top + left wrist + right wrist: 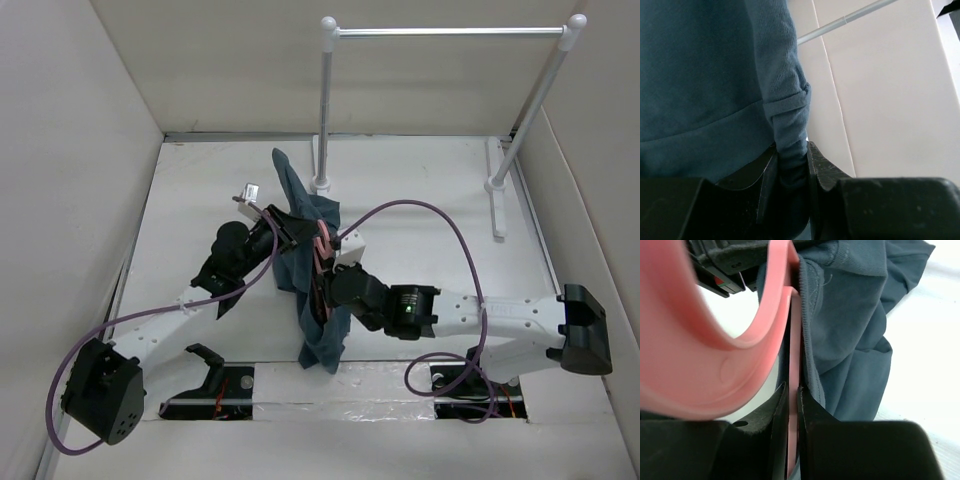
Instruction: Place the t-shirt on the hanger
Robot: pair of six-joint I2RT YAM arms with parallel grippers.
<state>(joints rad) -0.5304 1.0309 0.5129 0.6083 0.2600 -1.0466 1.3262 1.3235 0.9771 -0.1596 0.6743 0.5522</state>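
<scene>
Closest to the left wrist camera are the two black fingers (826, 172) of the left gripper (792, 160), and they are pinching a bunched fold of the t-shirt (705, 75). The dark teal cloth fills the left half of this view and rises above the jaws, with a sewn seam running across it. Behind it a thin part of the metal rail (845, 20) crosses in front of the pale wall. In the right wrist view the right gripper (792, 395) is pressed together on a thin flat bar of the hanger (700, 355). Its pink curved part sweeps to the left very near the lens, and the cloth lies against the right side of the bar. From above, the two grippers meet in the middle of the white table (200, 200), the left one coming from the left and the right one from the right. The t-shirt hangs between them as a long crumpled strip. Its far end points toward the left post of the rail and its near end reaches almost to the arm bases. I cannot tell if the lower end touches the table.
</scene>
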